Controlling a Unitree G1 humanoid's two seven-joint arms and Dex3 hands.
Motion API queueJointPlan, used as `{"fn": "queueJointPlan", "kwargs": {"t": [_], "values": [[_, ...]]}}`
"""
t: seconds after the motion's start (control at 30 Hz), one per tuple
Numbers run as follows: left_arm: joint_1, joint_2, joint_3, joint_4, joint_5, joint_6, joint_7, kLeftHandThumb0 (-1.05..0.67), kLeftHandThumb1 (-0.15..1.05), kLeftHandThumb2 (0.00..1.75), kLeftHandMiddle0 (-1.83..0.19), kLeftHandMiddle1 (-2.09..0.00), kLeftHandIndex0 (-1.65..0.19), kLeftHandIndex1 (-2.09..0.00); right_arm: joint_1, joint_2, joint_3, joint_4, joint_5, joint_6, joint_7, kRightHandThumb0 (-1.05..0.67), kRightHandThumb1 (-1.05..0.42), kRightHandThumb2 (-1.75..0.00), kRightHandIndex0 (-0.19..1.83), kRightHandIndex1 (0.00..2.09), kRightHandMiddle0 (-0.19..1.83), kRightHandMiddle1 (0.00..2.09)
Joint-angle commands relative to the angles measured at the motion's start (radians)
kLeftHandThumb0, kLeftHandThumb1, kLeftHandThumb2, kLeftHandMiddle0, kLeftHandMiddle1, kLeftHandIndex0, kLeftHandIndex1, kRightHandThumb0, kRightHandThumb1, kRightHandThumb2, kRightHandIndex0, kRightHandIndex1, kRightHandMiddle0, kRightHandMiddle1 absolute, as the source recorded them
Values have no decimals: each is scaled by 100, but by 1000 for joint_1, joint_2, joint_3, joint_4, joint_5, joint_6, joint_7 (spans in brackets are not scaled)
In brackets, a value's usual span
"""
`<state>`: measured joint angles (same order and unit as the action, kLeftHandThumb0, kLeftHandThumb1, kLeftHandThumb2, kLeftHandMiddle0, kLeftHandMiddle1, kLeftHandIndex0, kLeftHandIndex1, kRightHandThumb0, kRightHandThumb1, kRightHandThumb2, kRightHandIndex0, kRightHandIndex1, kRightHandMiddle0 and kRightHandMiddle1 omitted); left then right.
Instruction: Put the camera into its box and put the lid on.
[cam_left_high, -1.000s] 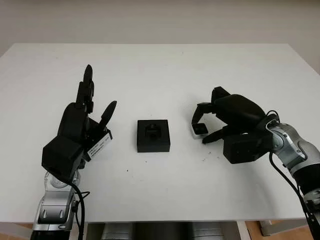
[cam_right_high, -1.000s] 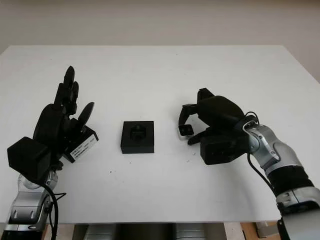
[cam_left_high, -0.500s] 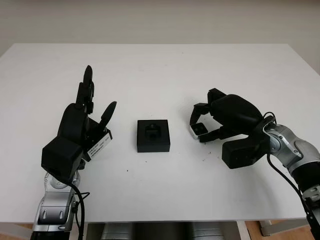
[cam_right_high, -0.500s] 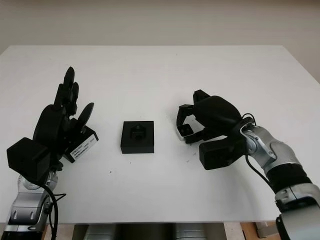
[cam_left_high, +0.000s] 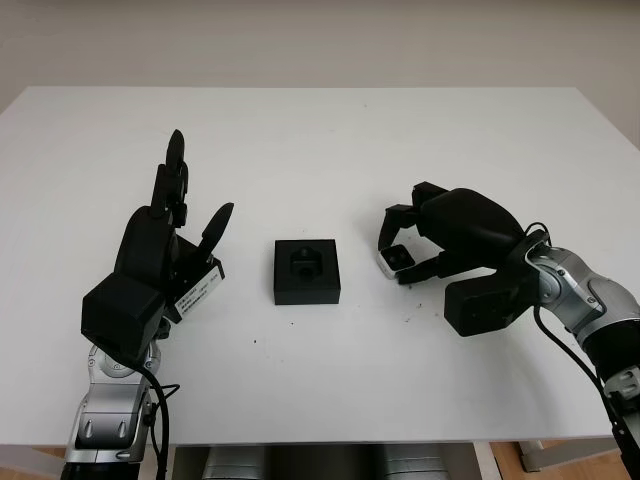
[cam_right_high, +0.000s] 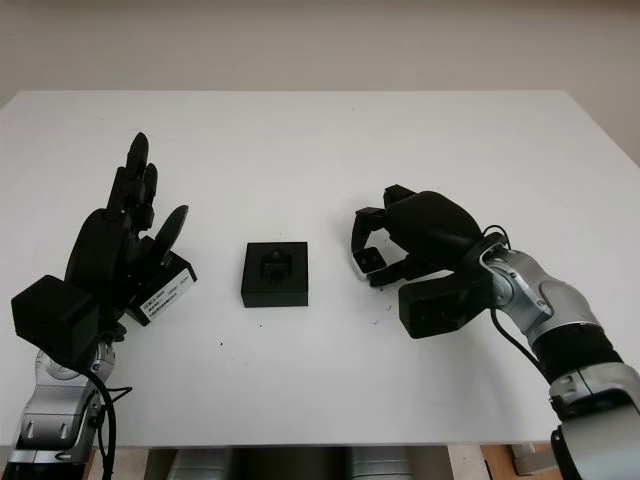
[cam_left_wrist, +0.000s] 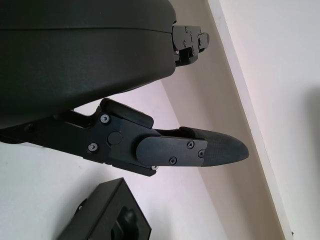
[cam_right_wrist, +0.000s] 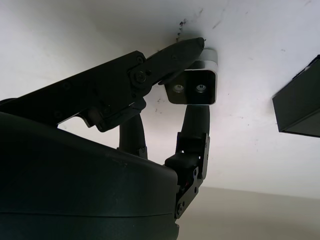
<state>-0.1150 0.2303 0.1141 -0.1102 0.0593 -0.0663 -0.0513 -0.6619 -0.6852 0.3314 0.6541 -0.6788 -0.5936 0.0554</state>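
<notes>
Box (cam_left_high: 307, 271): on the table (cam_left_high: 330, 130), near its middle, with a recess in its top. Camera (cam_left_high: 396, 259): to the right of the box, near it but apart, on the table surface between the fingers (cam_right_wrist: 192, 119) of the right hand (cam_left_high: 440, 235), which closes on it from the far and near sides. Left hand (cam_left_high: 165, 240): to the left of the box, well apart from it, open above the table.
</notes>
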Motion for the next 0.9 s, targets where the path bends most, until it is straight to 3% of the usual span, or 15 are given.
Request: {"fn": "queueJointPlan", "kwargs": {"t": [0.0,0.07,0.2,0.47,0.87], "values": [[-3,0,0,-14,2,-7,0,-74,105,33,9,-5,11,-6,-29,7,-18,-49,25,26,29,-38,-99,-5,15,193,46,136],[-5,1,-3,-11,5,-12,-1,-73,105,34,9,-5,11,-5,-34,12,-21,-86,30,54,56,-37,-99,-6,15,189,45,140],[-10,-2,-11,-12,12,-4,1,-74,105,35,9,-5,12,-5,-38,28,-20,-158,34,107,95,-38,-100,-5,11,204,43,153],[-10,-10,-18,-7,17,-15,7,-73,105,35,9,-5,12,-5,-28,46,-18,-245,8,157,93,-40,-97,-5,16,209,48,145],[-22,-35,-27,12,17,-35,12,-73,105,35,9,-5,12,-5,-26,45,-36,-382,27,255,195,-40,-100,-6,9,204,43,152]]}}
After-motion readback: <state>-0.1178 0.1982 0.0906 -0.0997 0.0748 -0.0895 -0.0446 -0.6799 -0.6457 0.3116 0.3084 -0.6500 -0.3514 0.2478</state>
